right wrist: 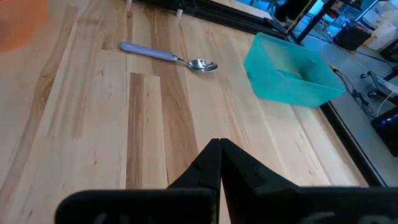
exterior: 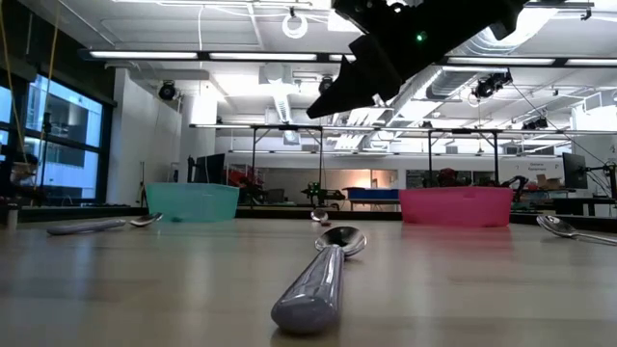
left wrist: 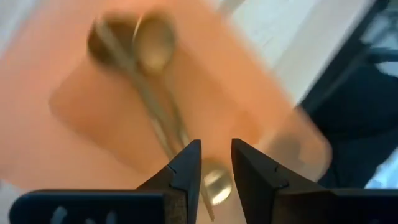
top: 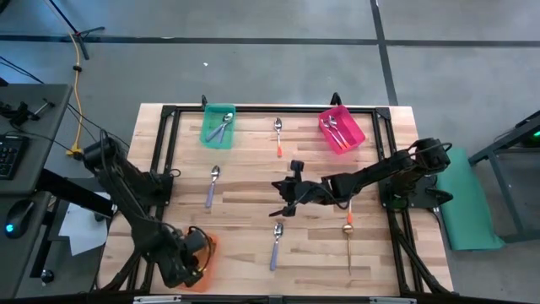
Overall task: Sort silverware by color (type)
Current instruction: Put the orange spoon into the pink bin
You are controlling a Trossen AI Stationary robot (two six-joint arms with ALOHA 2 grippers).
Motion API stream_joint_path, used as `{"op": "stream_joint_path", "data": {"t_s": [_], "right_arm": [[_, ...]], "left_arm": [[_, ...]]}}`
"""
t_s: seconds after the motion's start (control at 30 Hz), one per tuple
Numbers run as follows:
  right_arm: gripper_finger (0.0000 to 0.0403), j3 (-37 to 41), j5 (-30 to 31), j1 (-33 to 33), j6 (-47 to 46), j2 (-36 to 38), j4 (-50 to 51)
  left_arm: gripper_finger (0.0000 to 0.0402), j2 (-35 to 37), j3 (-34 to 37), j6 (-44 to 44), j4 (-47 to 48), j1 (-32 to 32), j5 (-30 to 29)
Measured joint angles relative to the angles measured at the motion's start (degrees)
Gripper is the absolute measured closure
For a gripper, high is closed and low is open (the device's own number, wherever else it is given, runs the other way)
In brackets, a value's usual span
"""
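Note:
My left gripper (left wrist: 216,163) hangs open over the orange bin (left wrist: 74,143) at the table's near left corner (top: 202,257). Gold spoons (left wrist: 152,93) lie on the bin's floor below the fingers. My right gripper (right wrist: 219,155) is shut and hovers above the table's middle (top: 283,190), holding nothing. On the wood lie a lavender-handled spoon (top: 213,186), another lavender-handled spoon (top: 276,245), an orange-handled spoon (top: 278,135) and a gold spoon (top: 348,241). The near lavender-handled spoon (exterior: 323,280) fills the low view's foreground.
A teal bin (top: 218,125) with spoons stands at the far left, also in the right wrist view (right wrist: 292,71). A pink bin (top: 341,128) with spoons stands at the far right. A black frame (top: 253,110) edges the table.

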State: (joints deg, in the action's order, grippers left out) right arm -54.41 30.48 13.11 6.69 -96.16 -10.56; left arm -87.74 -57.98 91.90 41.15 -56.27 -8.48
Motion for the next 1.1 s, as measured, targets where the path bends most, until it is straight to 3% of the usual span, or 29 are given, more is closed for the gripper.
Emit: {"op": "stream_joint_path", "data": {"t_s": [0.1, 0.23, 0.4, 0.6, 0.8, 1.1], "right_arm": [[0.0403, 0.00, -0.23, -0.61, 0.93, 0.00, -0.58], [0.0403, -0.04, -6.10, -3.00, 1.23, -1.23, -5.26], [0.0403, -0.04, -10.19, -5.82, 1.43, -4.05, -9.97], [0.0403, 0.03, -11.46, -7.78, 4.39, -5.38, -11.83], [0.0403, 8.96, -25.16, -13.71, 3.52, -5.38, -30.43], [0.0403, 22.39, -27.07, -16.82, -1.71, -5.35, -49.15]], "left_arm": [[0.0327, 3.46, 0.00, -6.91, 0.11, 0.32, -6.73], [0.0353, 6.10, -0.02, -18.87, 0.31, 3.55, -13.84], [0.0395, 6.49, 0.84, -34.95, 0.72, 11.02, -15.63], [0.0401, 6.49, 6.86, -46.93, -5.90, 21.73, -8.40], [0.0401, 6.49, 15.43, -54.59, -20.37, 29.78, -2.12], [0.0401, 6.49, 21.21, -60.90, -28.87, 39.67, 3.71]]}}
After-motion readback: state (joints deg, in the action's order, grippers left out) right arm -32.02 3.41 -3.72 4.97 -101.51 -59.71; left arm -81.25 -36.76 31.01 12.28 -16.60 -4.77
